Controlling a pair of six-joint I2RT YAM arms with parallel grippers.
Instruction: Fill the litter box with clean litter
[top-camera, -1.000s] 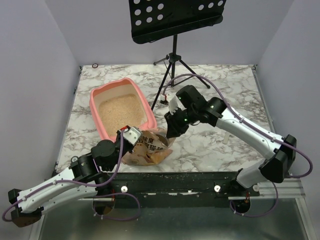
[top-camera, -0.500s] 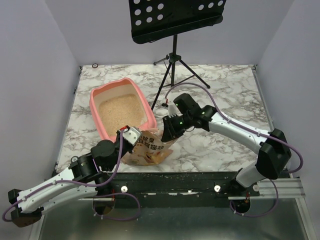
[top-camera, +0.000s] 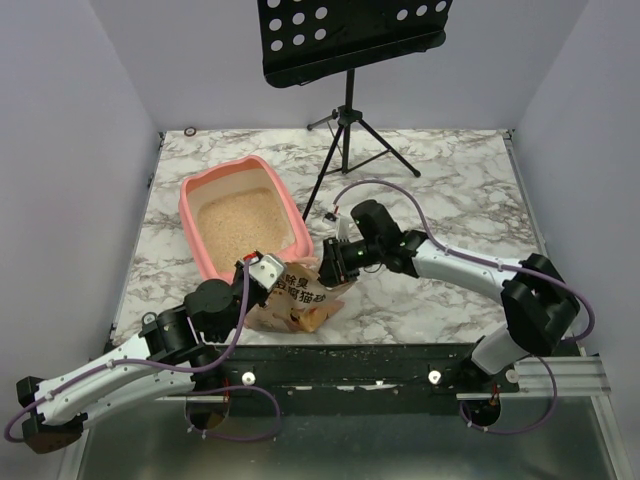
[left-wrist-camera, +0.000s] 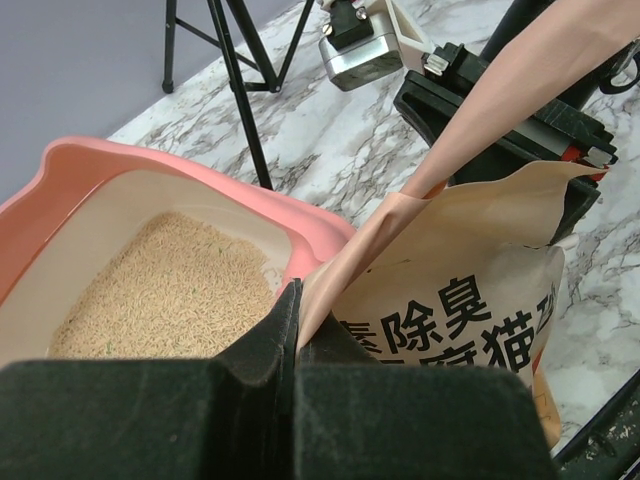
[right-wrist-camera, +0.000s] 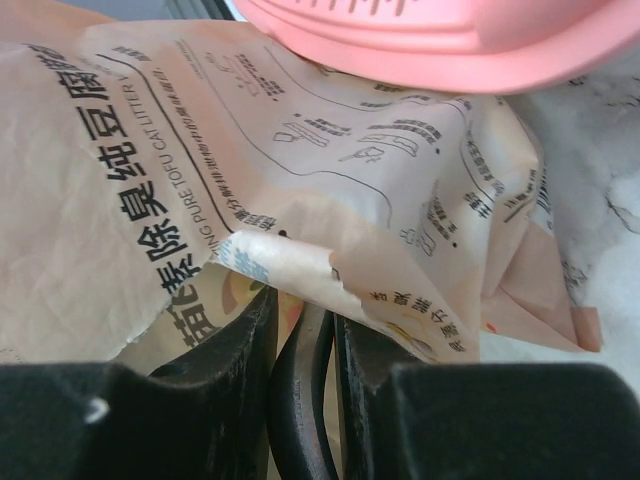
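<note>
Black music stand (top-camera: 345, 40) on tripod at marbled table's (top-camera: 450, 170) far edge; small ring (top-camera: 190, 131) at far-left corner.

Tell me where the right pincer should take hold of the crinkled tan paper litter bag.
Grip the crinkled tan paper litter bag at its free torn top edge on the right, coming in from the right side. The left pincer already pinches the other edge, and the salmon-pink plastic litter box blocks the far side.

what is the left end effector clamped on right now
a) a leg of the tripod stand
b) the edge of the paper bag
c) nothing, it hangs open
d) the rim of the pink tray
b: in the left wrist view the left end effector is shut on the top edge of the paper bag, beside the pink tray.
</note>
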